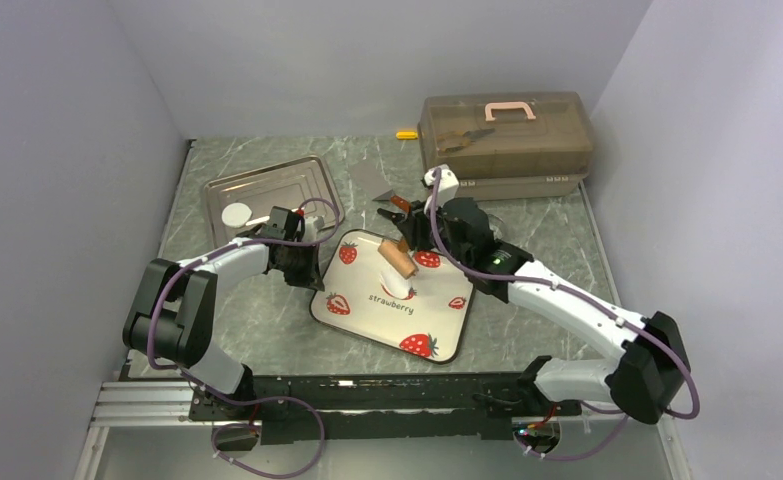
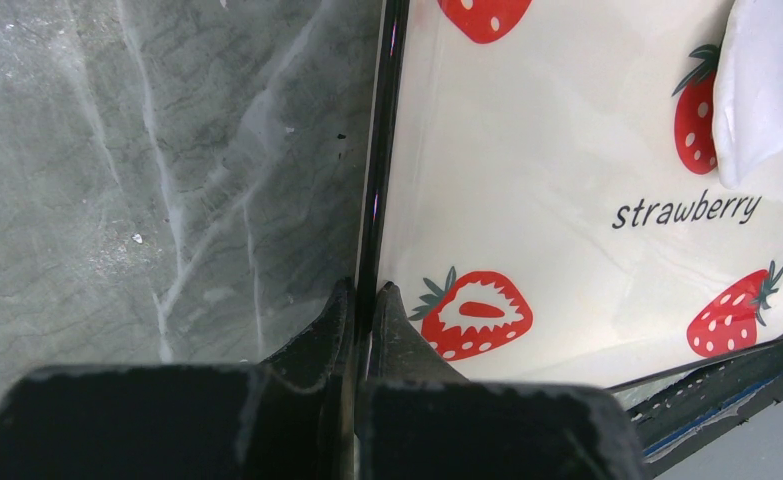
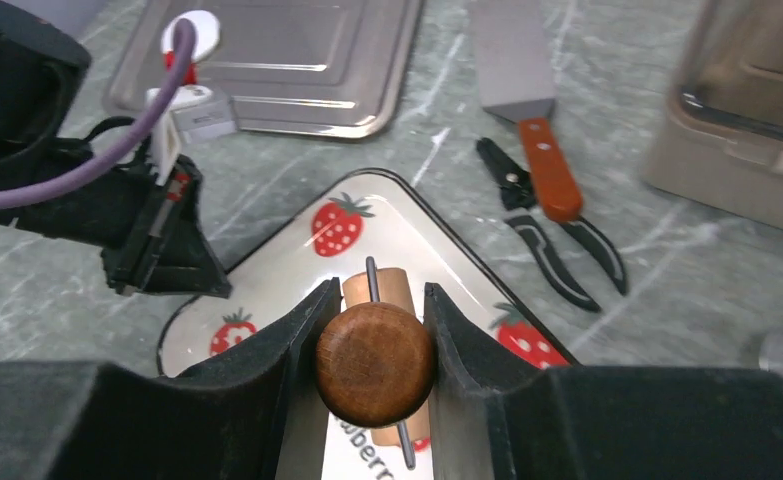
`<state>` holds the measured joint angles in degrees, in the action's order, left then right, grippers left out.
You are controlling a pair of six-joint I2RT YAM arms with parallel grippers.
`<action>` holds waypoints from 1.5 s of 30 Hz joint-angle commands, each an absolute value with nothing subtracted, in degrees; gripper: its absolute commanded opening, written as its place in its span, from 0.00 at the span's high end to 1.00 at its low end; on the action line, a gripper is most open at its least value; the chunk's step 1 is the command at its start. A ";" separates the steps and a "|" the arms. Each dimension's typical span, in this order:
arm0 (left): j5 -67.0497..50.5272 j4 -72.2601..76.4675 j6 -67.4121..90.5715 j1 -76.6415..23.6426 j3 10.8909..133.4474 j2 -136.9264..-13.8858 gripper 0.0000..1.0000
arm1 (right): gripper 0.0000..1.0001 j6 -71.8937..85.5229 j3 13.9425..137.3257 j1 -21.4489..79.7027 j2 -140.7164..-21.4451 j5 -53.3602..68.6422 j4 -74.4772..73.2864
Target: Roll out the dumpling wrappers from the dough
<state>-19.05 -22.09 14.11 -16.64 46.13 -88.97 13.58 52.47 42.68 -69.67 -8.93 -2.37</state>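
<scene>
The white dough (image 1: 395, 281) lies as a long flattened patch on the strawberry plate (image 1: 437, 325); it also shows in the left wrist view (image 2: 762, 90). The brown wooden roller (image 1: 397, 257) is held up above the plate. My right gripper (image 1: 407, 222) is shut on the roller's round handle knob (image 3: 375, 365), with the roller barrel (image 3: 379, 282) below it. My left gripper (image 1: 314, 272) is shut on the plate's left rim (image 2: 372, 200). One round white wrapper (image 1: 237, 214) lies in the metal tray (image 1: 287, 180).
A brown toolbox (image 1: 507, 135) stands at the back right. A metal spatula (image 3: 515, 60) with a wooden handle and black scissors (image 3: 557, 245) lie between the tray and the toolbox. A small yellow object (image 1: 406, 134) lies at the back wall.
</scene>
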 commanded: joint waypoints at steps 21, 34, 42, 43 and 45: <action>-15.19 -22.01 12.94 -15.55 45.92 -88.83 1.00 | 1.00 20.62 47.01 50.80 -75.44 -0.43 2.59; -14.96 -21.79 12.69 -15.55 45.70 -87.65 1.00 | 1.00 12.89 65.68 40.26 -80.26 2.51 0.34; -15.21 -21.65 12.75 -15.38 45.54 -87.68 1.00 | 1.00 15.19 54.98 42.71 -85.37 -1.94 -2.36; -15.29 -21.59 12.81 -15.37 45.53 -87.74 1.00 | 1.00 15.88 52.54 43.40 -85.50 -1.65 -0.87; -15.32 -21.63 12.81 -15.38 45.60 -88.03 1.00 | 1.00 16.95 48.65 45.15 -86.33 -1.83 1.70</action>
